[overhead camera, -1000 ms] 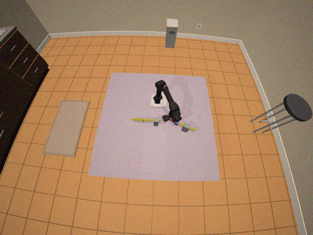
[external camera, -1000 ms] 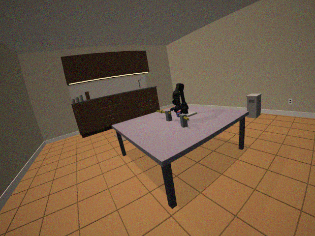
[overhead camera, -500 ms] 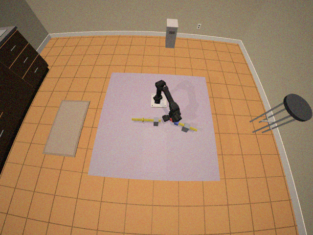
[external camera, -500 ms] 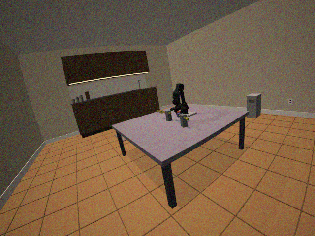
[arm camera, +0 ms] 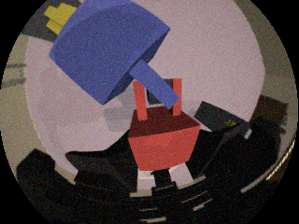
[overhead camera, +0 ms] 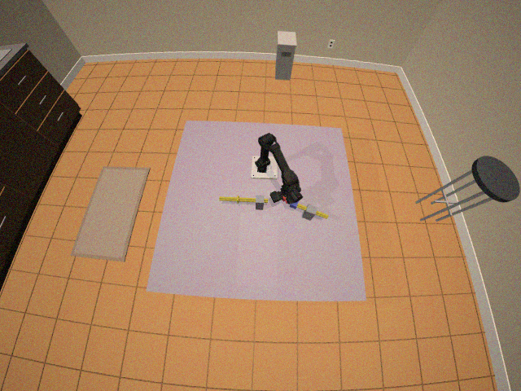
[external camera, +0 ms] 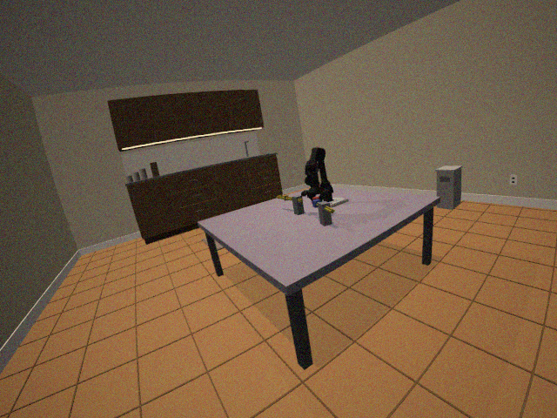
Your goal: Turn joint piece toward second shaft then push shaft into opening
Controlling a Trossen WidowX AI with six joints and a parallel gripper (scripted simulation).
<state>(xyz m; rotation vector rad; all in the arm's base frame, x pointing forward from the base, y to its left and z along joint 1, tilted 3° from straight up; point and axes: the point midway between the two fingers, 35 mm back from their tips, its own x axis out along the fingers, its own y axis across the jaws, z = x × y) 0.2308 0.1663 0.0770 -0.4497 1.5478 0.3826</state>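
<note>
My gripper [overhead camera: 284, 198] [arm camera: 153, 123] is shut on the red square joint piece [arm camera: 163, 151], its fingers on two opposite sides. The red piece's two prongs straddle the blue fork's arm [arm camera: 154, 83]. The blue fork [arm camera: 105, 44] [overhead camera: 293, 205] [external camera: 315, 204] sits on the end of the first yellow shaft [overhead camera: 321, 215] [arm camera: 58, 19]. That shaft is in its grey block [overhead camera: 308, 212] [external camera: 325, 214]. The second yellow shaft [overhead camera: 229, 199] [external camera: 284, 197], with a cross pin, lies through the other grey block [overhead camera: 259, 203] [external camera: 298, 205]. Its end is apart from the red piece. The red opening's exact direction is hard to tell.
The arm's white base plate [overhead camera: 256, 173] is on the pale table [overhead camera: 252, 261] [external camera: 292, 247], behind the shafts. The two blocks stand to either side of the gripper. A stool [overhead camera: 495, 178], a floor mat [overhead camera: 112, 214] and a grey cabinet [overhead camera: 284, 59] [external camera: 448, 186] are away from the table.
</note>
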